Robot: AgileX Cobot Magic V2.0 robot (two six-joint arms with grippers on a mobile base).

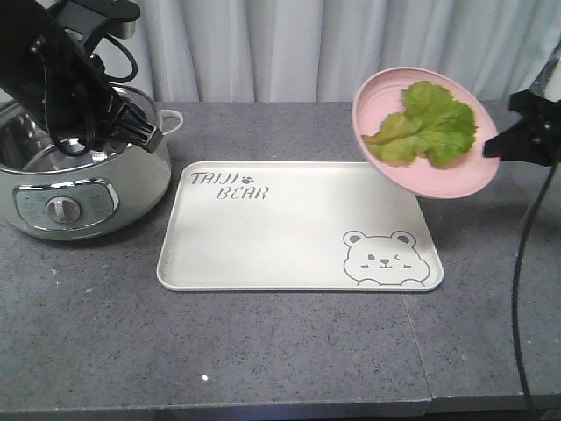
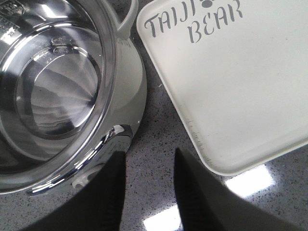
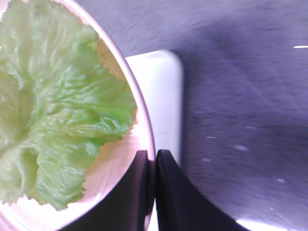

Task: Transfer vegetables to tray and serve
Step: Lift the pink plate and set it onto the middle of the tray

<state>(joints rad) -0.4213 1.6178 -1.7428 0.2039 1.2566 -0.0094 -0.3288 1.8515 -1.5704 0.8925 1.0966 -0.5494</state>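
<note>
Grey countertop (image 1: 263,351), front view: your right gripper (image 1: 491,147) held the pink plate (image 1: 386,96) tilted, with the vegetables (image 1: 425,127) on it beside the gripper and the tray (image 1: 289,228) below-left. Left wrist view: your left gripper (image 2: 149,155) stood spread and empty beside the cooker (image 2: 62,86). Right wrist view: jaws pinched the plate's rim. You needed to bring the plate level.

The tray (image 1: 289,228) lay bare across its whole surface, open from above and from the near table (image 1: 263,351) edge. The cooker (image 1: 131,180), with the left arm (image 1: 61,79) over it, blocked the left side; the tilted pink plate (image 1: 379,92) hung over the tray's far right corner, narrowing entry there.
</note>
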